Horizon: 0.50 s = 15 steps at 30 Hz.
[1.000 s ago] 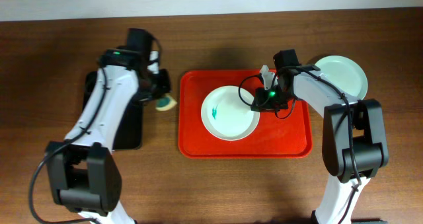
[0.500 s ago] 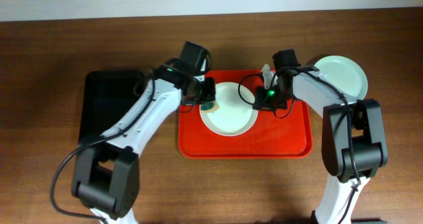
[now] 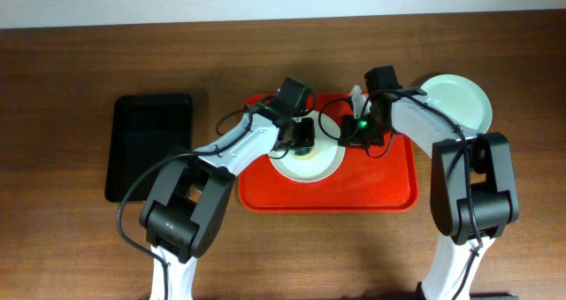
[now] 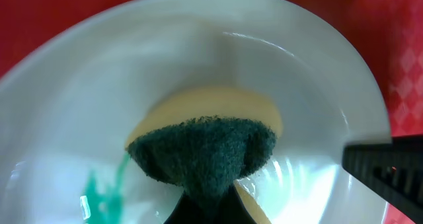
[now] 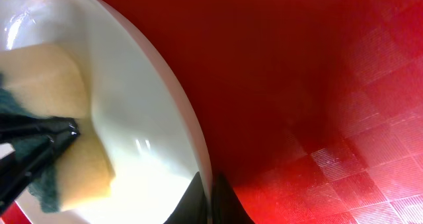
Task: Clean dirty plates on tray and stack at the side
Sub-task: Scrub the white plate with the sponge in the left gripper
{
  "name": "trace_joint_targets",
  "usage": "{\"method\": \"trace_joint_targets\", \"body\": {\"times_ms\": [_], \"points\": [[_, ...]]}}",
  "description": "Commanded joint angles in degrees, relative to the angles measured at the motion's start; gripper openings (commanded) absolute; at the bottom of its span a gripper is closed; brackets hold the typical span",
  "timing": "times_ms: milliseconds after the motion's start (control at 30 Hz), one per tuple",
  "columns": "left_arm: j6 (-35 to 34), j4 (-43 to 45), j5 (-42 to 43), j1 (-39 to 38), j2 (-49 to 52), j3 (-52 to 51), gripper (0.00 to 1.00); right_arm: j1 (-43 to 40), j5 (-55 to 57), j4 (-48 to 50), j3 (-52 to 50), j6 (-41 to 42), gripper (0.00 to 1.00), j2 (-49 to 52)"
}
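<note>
Now, overhead first: the left tool [image 3: 302, 141] is clamped on a sponge [image 3: 304, 150] pressed into the white plate [image 3: 325, 163], which sits in the tray [image 3: 389, 189]. The right tool [image 3: 350, 139] pinches that plate's right rim, seemingly to steady it for scrubbing. 1 mint plate [image 3: 455, 101] lies on the surface [image 3: 71, 229] just right of the tray, apparently the stacking spot, and the black tray [image 3: 150, 145] sits well apart at the left. Left wrist next: the sponge [image 4: 205, 151] is down in the bowl with 1 green smear [image 4: 99, 191] just beside it, not yet wiped. Right wrist: the right tool [image 5: 206, 192] has its 2 fingers closed tight on the rim. Bare red tray floor [image 5: 297, 85] lies beyond, so there's room to slide, though I'd judge the raised edge limits it.
</note>
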Motion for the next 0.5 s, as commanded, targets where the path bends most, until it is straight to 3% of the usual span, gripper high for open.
{"method": "trace_joint_targets", "body": {"times_ms": [0,167,233,367,467], "points": [[-0.55,-3.91,-17.03,0.15,3.93,-0.68,0.0,0.44,1.18,-0.02,-0.74,0.07,0.04,0.37],[-0.52,-10.03,-38.16,0.57,3.65,0.76,0.0,0.44,1.18,-0.11,-0.74,0.07,0.04,0.37],[0.13,-12.72,-43.06,0.59,3.65,2.45,0.0,0.44,1.2,-0.11,-0.74,0.07,0.04,0.37],[0.13,-17.31,-41.27,0.59,3.65,7.45,0.0,0.44,1.2,-0.11,-0.74,0.07,0.04,0.37],[0.98,-19.67,-29.81,0.68,3.65,11.69,0.0,0.44,1.22,-0.11,-0.74,0.07,0.04,0.37]]}}
